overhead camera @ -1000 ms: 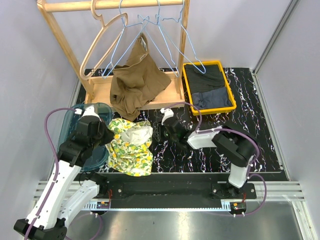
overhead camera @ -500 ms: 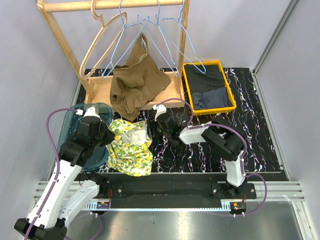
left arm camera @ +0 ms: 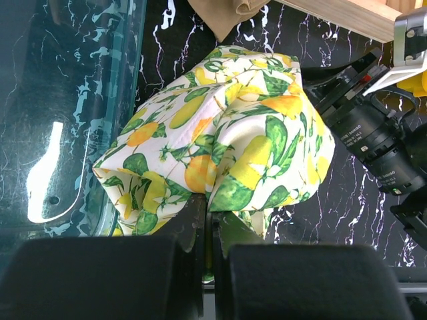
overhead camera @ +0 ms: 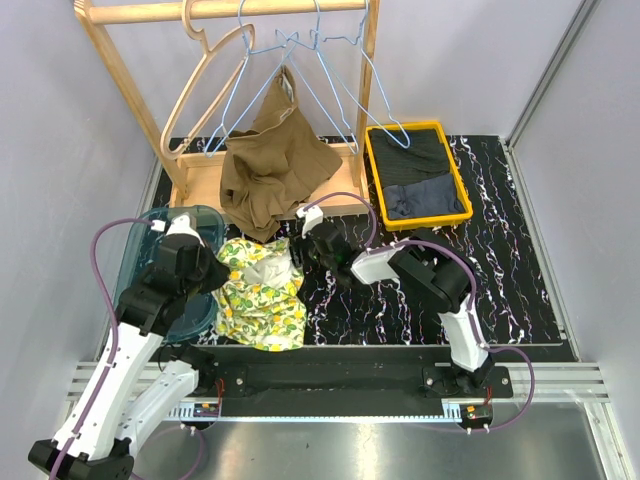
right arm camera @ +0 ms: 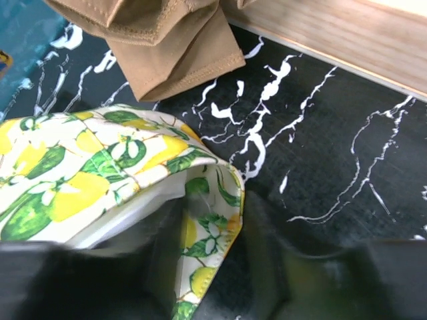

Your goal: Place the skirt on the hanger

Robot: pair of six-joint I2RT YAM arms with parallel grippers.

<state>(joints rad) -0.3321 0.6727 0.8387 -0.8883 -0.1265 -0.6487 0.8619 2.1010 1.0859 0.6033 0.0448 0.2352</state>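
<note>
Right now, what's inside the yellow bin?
Dark folded clothes fill the bin: a black piece behind, a navy one in front. Whatever lies under them is covered.

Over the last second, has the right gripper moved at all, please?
Yes: the right gripper has shifted left, away from the yellow tray, reaching the skirt's edge.

Right end effector (right arm camera: 212,267) smears into blur at the bottom edge, skirt (right arm camera: 100,173) hem between its fingers (right arm camera: 287,267), contact unreadable; rack (overhead camera: 200,11) top cropped overhead.
</note>
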